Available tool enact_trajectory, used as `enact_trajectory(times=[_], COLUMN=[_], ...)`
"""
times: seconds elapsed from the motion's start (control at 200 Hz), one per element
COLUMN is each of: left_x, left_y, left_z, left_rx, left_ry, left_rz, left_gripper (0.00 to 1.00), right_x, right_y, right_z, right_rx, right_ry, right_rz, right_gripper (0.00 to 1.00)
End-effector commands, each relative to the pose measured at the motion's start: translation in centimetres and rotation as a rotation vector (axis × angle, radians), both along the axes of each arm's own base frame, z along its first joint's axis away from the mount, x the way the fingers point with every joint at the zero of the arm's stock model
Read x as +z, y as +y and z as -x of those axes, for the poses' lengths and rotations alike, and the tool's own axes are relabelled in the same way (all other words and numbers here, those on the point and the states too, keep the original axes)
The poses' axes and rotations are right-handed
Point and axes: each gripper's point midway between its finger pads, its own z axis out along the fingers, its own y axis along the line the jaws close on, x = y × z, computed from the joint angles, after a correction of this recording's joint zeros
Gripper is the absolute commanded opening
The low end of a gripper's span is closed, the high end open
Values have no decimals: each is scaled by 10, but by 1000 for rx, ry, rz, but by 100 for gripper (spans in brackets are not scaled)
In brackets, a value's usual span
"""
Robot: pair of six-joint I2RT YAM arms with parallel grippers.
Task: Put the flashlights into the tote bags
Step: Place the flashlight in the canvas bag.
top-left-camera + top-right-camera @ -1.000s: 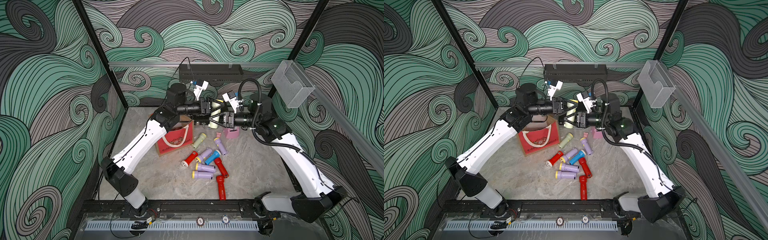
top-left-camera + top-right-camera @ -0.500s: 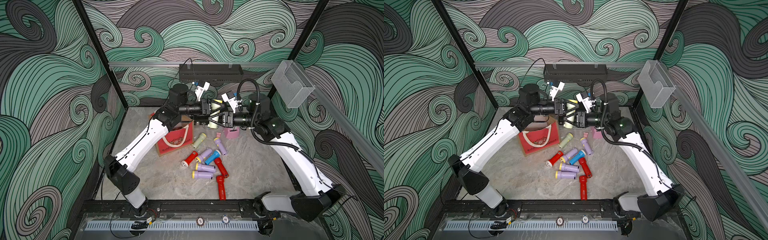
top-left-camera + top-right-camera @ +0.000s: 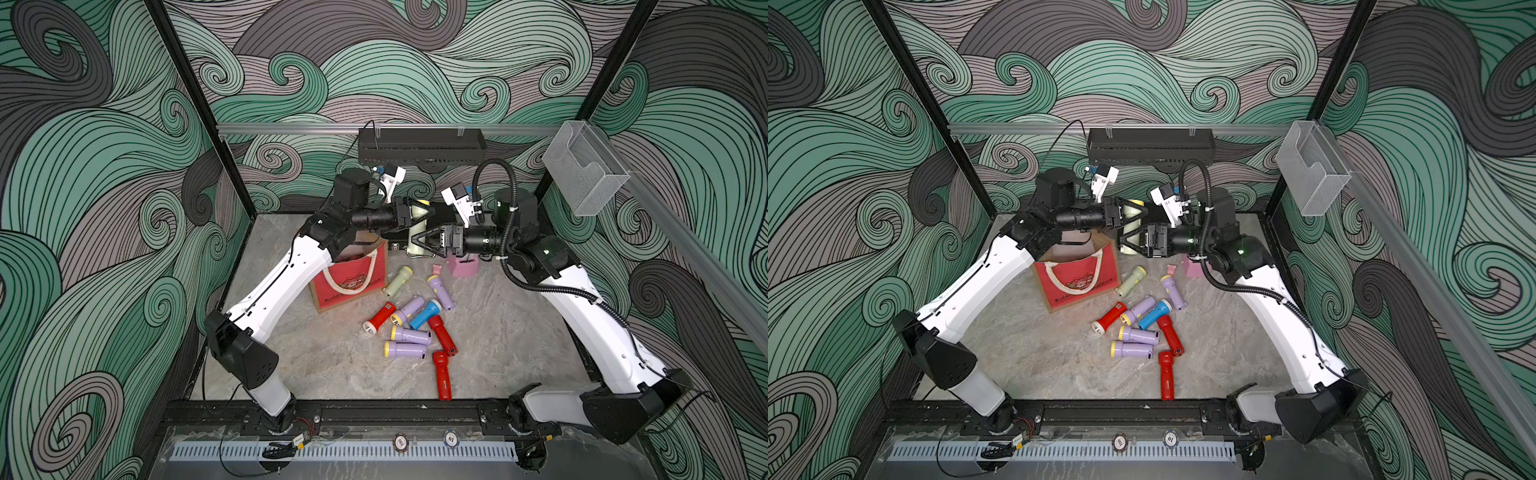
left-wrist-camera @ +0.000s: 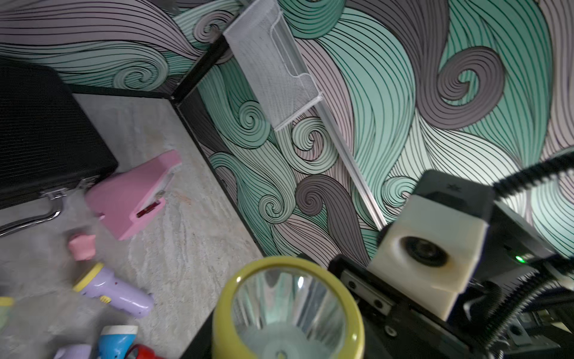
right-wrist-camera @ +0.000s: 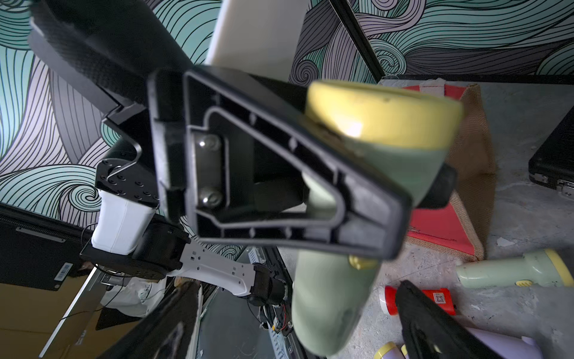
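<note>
With the left gripper (image 3: 419, 212) clamped on the pale green flashlight (image 5: 335, 295) and the right gripper (image 3: 415, 243) standing open, I'd back right clear before swinging over the tote bag (image 3: 353, 282)

Walls (image 3: 374, 62) printed with swirling waves in teal, grey and mauve close in a grey marbled floor (image 3: 332, 365), with black posts (image 3: 200, 106) at the back corners, a silver rail (image 3: 291, 128) across the back wall bearing a black slotted box (image 3: 419, 145), and a silver wire-mesh basket (image 3: 582, 178) on the side rail.
</note>
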Motion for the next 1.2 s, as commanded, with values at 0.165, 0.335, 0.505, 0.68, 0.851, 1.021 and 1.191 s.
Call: enact_trajectory(times=[0.165, 0.335, 0.505, 0.68, 0.851, 1.021, 1.191], left_x=[-19, -43, -53, -71, -97, -128, -160], left_y=[91, 142, 169, 192, 200, 202, 201], left_z=[-29, -54, -74, -92, -105, -117, -128], left_rx=[336, 545, 686, 797, 839, 845, 826], left_ry=[14, 96, 129, 150, 187, 233, 275], left_rz=[-255, -457, -581, -715, -784, -832, -867], left_gripper=[0, 0, 0, 0, 0, 0, 0], right_x=[-13, -36, -52, -63, -68, -71, -73], right_y=[-17, -31, -44, -54, -59, -61, -62], right_z=[-10, -20, -24, -23, -20, -19, -20], right_rx=[-131, -223, -282, -319, -334, -342, -345], right_ry=[7, 48, 70, 97, 101, 104, 103], right_rz=[98, 200, 291, 349, 363, 370, 373], right_gripper=[99, 100, 100, 100, 100, 100, 100])
